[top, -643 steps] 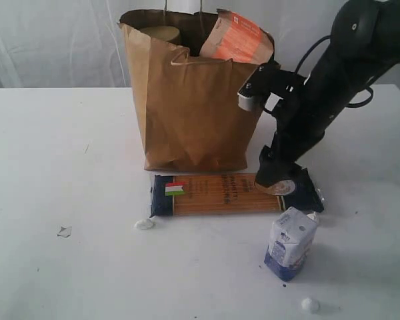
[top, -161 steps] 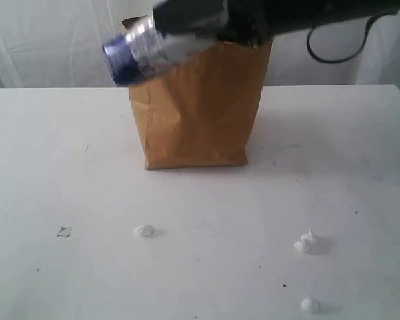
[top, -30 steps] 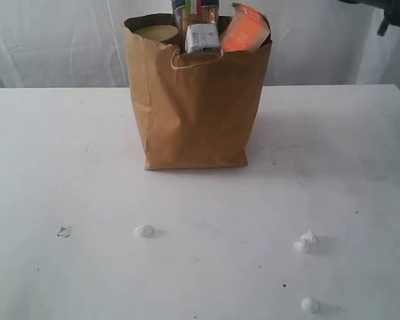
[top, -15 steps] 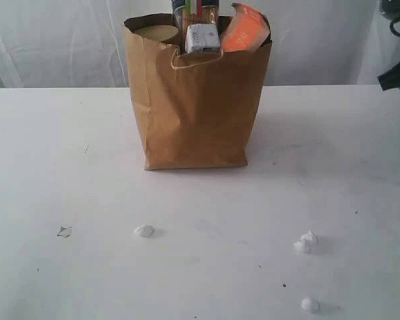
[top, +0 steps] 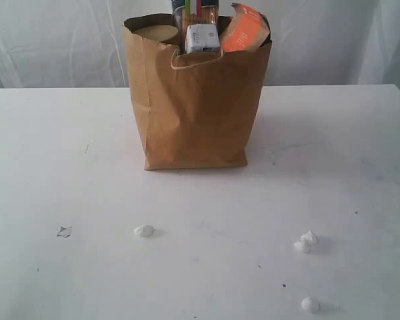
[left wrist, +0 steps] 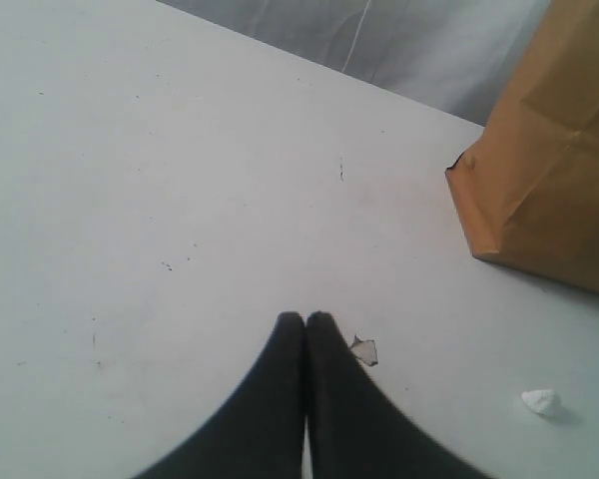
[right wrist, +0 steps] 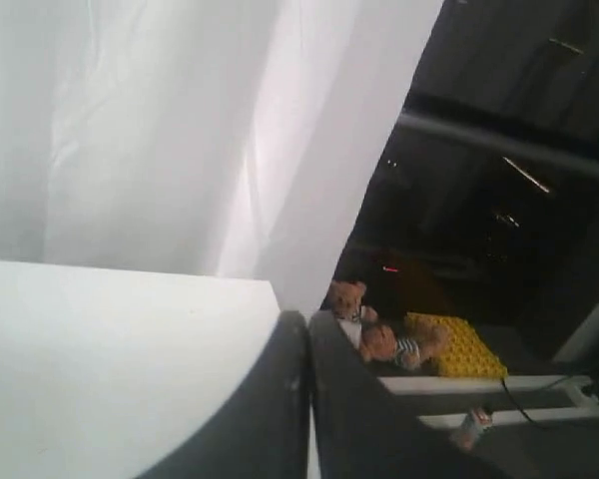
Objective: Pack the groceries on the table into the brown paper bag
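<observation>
The brown paper bag [top: 197, 107] stands upright at the back middle of the table [top: 67, 153]. Out of its top poke the gold lid of a jar [top: 156, 32], the dark spaghetti packet [top: 195, 12], the small white-blue carton [top: 203, 39] and the brown pouch with orange label [top: 245, 29]. The other jars are hidden. No arm shows in the exterior view. My left gripper [left wrist: 305, 319] is shut and empty well above the table, with the bag's corner [left wrist: 549, 190] off to one side. My right gripper [right wrist: 307, 319] is shut and empty by the table's edge [right wrist: 130, 339].
Small white crumbs lie on the table's front: one [top: 144, 231] left of middle, a pair [top: 305, 241] and one more [top: 310, 305] at the right. A torn clear scrap [top: 65, 231] lies at the left. White curtains hang behind.
The right arm, at the exterior view's right edge half a second ago, has gone out of that view. The bag and its contents have not moved.
</observation>
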